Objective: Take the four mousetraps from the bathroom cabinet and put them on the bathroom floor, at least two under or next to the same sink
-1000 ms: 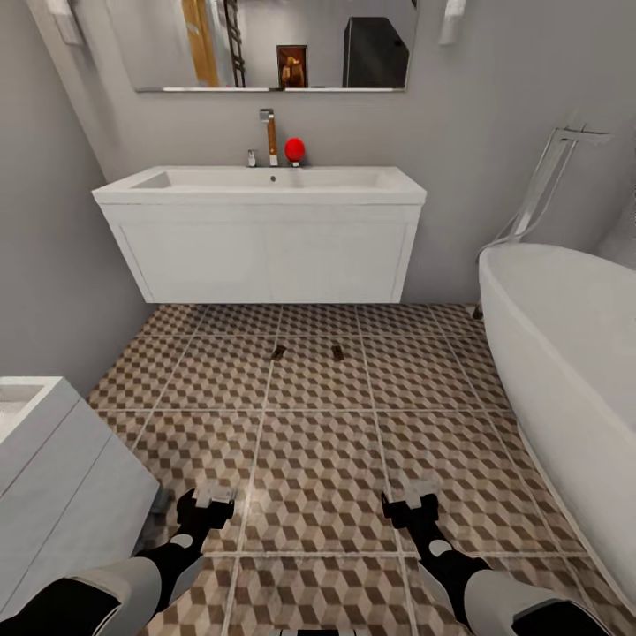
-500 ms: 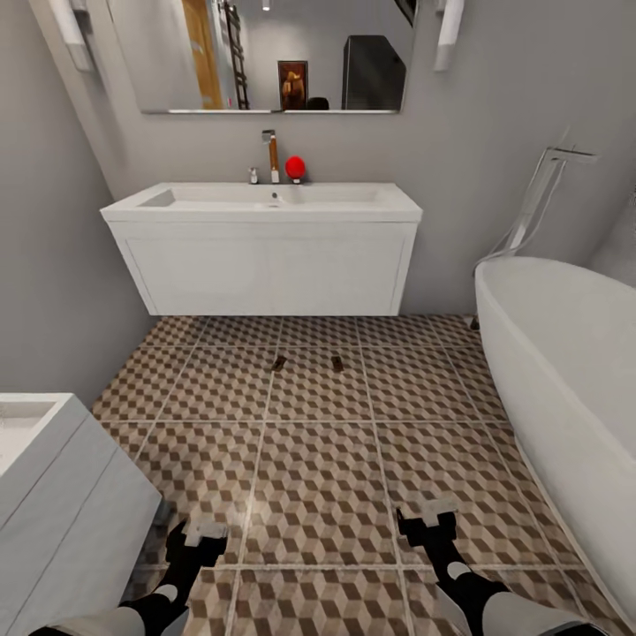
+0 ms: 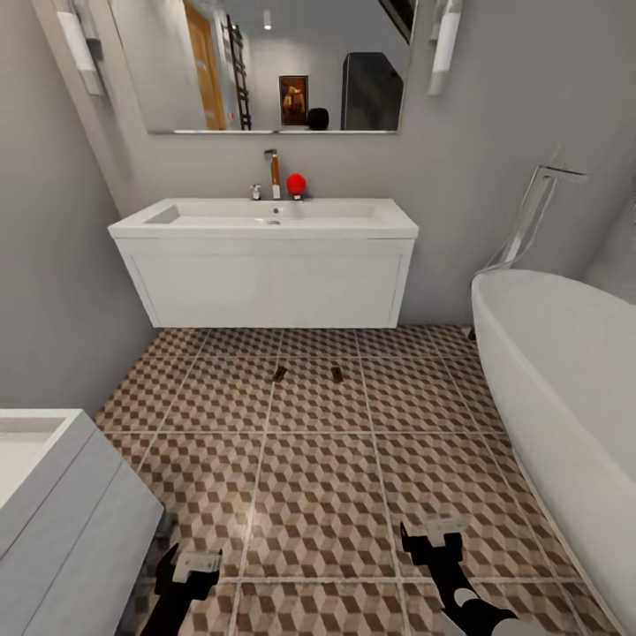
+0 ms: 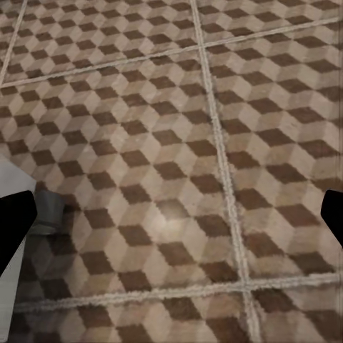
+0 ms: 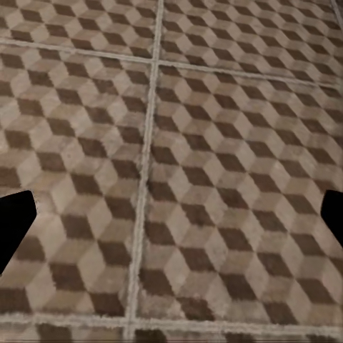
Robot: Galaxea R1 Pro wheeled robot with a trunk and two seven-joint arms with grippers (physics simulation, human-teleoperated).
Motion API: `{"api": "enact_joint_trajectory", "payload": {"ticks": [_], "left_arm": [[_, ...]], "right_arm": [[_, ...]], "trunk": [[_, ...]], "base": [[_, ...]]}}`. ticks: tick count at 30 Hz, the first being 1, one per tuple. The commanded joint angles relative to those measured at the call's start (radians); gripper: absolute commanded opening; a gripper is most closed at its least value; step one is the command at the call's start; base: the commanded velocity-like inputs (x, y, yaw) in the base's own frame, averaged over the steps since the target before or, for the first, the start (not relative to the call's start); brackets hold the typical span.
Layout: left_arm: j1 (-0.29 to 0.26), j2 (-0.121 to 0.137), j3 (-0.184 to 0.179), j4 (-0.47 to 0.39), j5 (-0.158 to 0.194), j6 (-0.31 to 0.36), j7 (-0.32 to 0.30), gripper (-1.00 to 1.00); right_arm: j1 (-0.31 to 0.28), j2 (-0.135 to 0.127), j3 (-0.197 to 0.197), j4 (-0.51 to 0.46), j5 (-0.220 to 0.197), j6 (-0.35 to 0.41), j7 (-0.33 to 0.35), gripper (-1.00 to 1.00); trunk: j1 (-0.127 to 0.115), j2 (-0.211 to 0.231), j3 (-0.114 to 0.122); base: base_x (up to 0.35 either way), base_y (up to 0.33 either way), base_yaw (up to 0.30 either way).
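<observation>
two mousetraps [image 3: 279,374] [image 3: 336,374] seen on floor [image 3: 318,495] before sink [image 3: 265,231], detail unreadable | left gripper [image 3: 196,565] and right gripper [image 3: 439,533] spread wide, empty, arms cropped

The bathroom floor [image 3: 318,495] wore brown, beige and white cube-pattern tiles; the sink [image 3: 265,265] was white, the walls [image 3: 495,159] grey.

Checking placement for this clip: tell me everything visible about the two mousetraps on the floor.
Two mousetraps show as tiny dark brown rectangles lying flat on the cube-patterned bathroom floor, side by side but apart, just in front of the wall-hung white sink. Nothing touches them; their wire parts are too small to make out.
</observation>
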Motion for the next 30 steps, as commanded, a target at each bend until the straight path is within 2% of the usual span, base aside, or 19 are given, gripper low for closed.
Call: {"api": "enact_joint_trajectory", "payload": {"ticks": [1,30], "left_arm": [[0.001,0.0,-0.009,0.004,0.009,-0.008,0.0,1.0],[0.014,0.003,-0.009,0.003,0.01,-0.014,0.002,1.0]], "right_arm": [[0.002,0.0,0.009,0.0,-0.01,-0.005,-0.001,1.0],[0.011,0.002,0.009,0.0,-0.011,-0.017,-0.001,1.0]], "trunk": [[-0.004,0.007,0.004],[-0.115,0.21,0.142]], "base": [[0.0,0.0,0.0],[0.0,0.0,0.0]]}}
